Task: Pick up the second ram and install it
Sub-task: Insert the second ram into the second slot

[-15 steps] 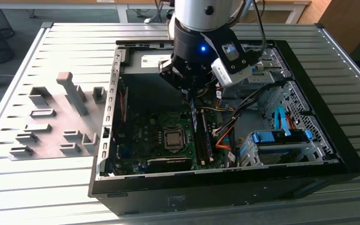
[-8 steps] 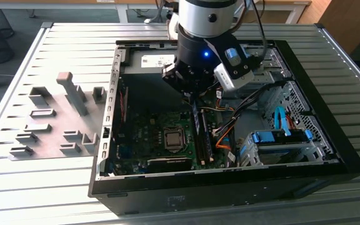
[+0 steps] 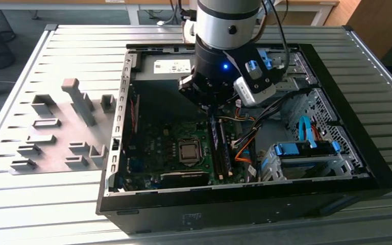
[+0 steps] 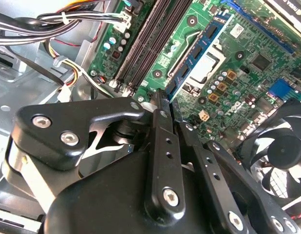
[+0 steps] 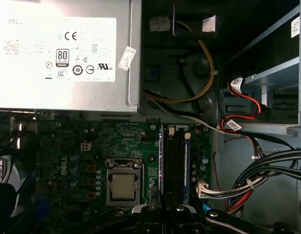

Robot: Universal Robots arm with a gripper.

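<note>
**Status.** The claw is clenched: in the second wrist view its two fingers are closed on a memory stick. It hangs inside the open computer case, above the memory sockets that run just beside the CPU socket.

**Location of the part.** In the exterior view a long dark stick stands on edge in the socket bank, just beside the CPU socket on the exterior view's right. Treat this as the second ram. This is a judgement, not a confirmed reading.

**Hazards.**
- If the stick is only partly seated, downward pressure from the claw off its centre can tilt it and strain the socket or the motherboard.
- If the stick comes down beside its socket and not in it, it can strike the neighbouring socket or its end latches.
- The cable bundle lies on the far side of the sockets from the CPU socket. A sideways move of the arm can snag it.

**Not verifiable.**
- The socket latches are too small for you to tell whether they are locked.
- The arm covers the end of the socket bank nearest the power supply in the exterior view.
- You cannot tell how many sockets hold sticks.
</note>
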